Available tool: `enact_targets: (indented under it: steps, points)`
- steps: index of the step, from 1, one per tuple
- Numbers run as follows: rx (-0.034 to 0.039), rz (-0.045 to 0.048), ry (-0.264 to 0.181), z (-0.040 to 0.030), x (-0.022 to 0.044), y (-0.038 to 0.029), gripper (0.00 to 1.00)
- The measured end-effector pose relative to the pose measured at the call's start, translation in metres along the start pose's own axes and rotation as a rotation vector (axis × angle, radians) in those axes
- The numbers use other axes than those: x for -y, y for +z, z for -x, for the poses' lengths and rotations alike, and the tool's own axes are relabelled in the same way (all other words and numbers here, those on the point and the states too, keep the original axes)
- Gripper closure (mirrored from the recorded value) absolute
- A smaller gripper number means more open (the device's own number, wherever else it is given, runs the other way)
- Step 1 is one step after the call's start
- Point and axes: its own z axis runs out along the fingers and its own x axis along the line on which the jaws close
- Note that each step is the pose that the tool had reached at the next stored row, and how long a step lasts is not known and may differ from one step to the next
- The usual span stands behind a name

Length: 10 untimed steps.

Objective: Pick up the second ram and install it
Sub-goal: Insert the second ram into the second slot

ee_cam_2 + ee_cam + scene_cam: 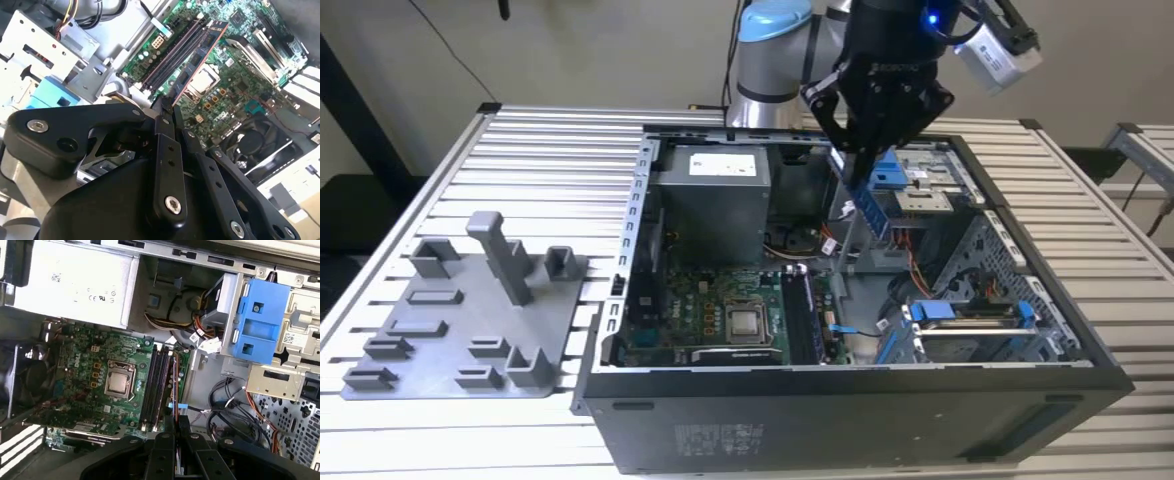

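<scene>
Gripper: the gripper (858, 172) hangs over the open computer case (854, 400), toward its far side. Its black fingers (165, 145) are pressed together near the middle of the stick, as both wrist views show.
Second ram: the second ram (854, 225) is pinched near its middle and lies roughly level over the case. It is seen edge-on in the first wrist view, while the second shows its face with the chips.
Alignment: in the first wrist view the stick lies parallel to the dark memory slots (155, 385) and just beside them. Whether it touches the board cannot be told.
Motherboard: the green motherboard (85, 355) carries the processor socket (119, 383) near the slots.
Case interior: a grey power supply (714, 200) sits at the far end, and a blue drive bracket (260, 320) sits toward the exterior view's right.
Table: a grey parts fixture (454, 330) lies on the slatted table (520, 150) at the exterior view's left, well apart from the gripper.
</scene>
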Motion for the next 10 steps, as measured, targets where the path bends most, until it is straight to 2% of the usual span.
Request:
enact_targets:
  steps: [10]
  points:
    - [-0.0058, 0.0015, 0.126, 0.0, 0.0, 0.0024, 0.86]
